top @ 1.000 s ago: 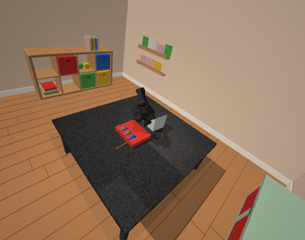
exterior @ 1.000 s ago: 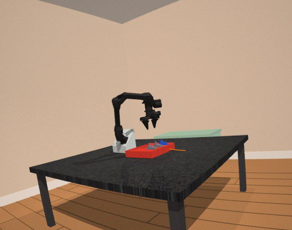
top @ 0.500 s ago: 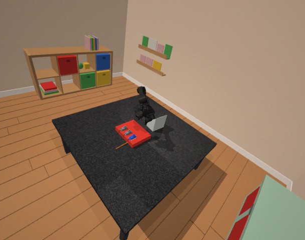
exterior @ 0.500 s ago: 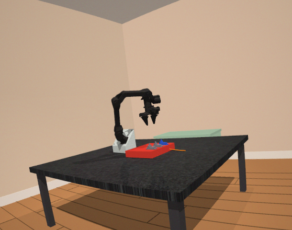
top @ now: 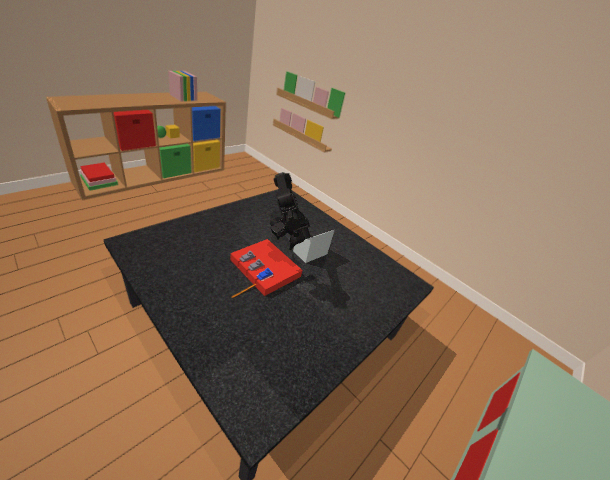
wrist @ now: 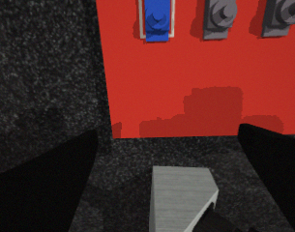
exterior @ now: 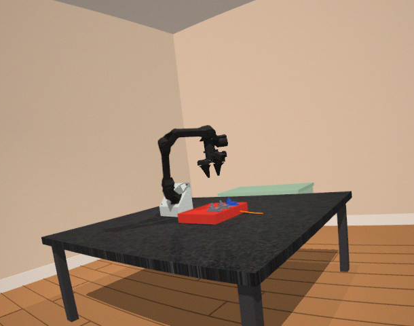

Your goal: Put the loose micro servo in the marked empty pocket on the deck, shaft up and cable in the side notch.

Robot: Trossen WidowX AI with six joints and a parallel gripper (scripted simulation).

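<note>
The blue micro servo [top: 264, 274] [exterior: 231, 202] [wrist: 157, 19] sits at the marked pocket of the red deck [top: 284, 266] [exterior: 200, 217] [wrist: 147, 72]. Its output shaft points up, and the pocket's pale outline [wrist: 141, 24] shows along both sides in the wrist view. It stands about as high as the grey servos. Its orange cable [top: 243, 290] [exterior: 252, 212] runs straight out past the deck's side. Whether both ears lie perfectly flat, and the notch itself, are too small to tell. My gripper [exterior: 213, 176] [wrist: 166, 132] is open and empty, high above the deck and apart from the servo.
Two grey servos [top: 247, 256] [top: 255, 265] [wrist: 221, 14] [wrist: 284, 12] sit in a row beside the blue one. The arm's pale grey base [top: 315, 246] [exterior: 170, 210] [wrist: 181, 188] stands behind the deck. All rest on the black table [top: 217, 330] [exterior: 158, 242].
</note>
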